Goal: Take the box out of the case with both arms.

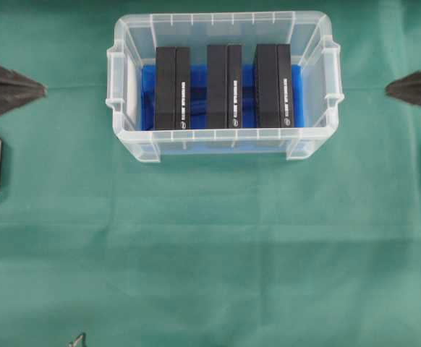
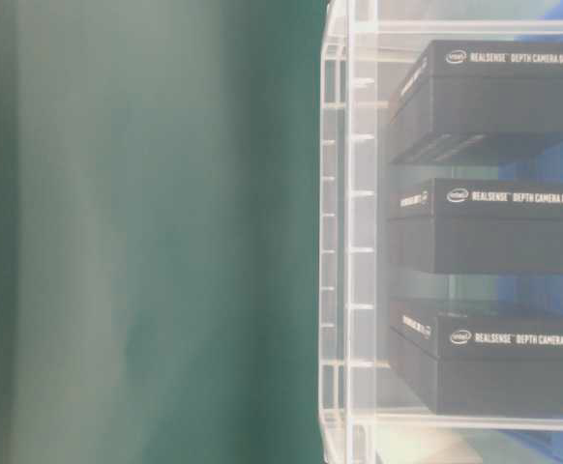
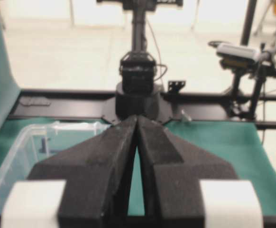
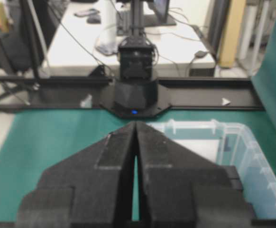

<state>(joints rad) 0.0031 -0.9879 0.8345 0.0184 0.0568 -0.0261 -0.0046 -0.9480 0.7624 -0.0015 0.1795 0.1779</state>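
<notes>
Green cloth covers the desk (image 1: 210, 275) from edge to edge. From my station I read both sets of fingers as clenched and holding nothing: the left gripper (image 1: 40, 90) has its tips pressed together at the left edge of the overhead view, and the right gripper (image 1: 390, 88) mirrors it at the right edge. Each points inward toward the case (image 1: 134, 144), which sits between them at the far middle of the desk, well apart from both. Neither arm is clearly nearer.

Count: one case, three black boxes. The left box (image 1: 172, 88), middle box (image 1: 224, 86) and right box (image 1: 272, 85) stand side by side on the blue sheet (image 1: 199, 97), long axes running front to back, crosswise to the line between the grippers. I judge the fingers must part and travel inward above the rim first.
</notes>
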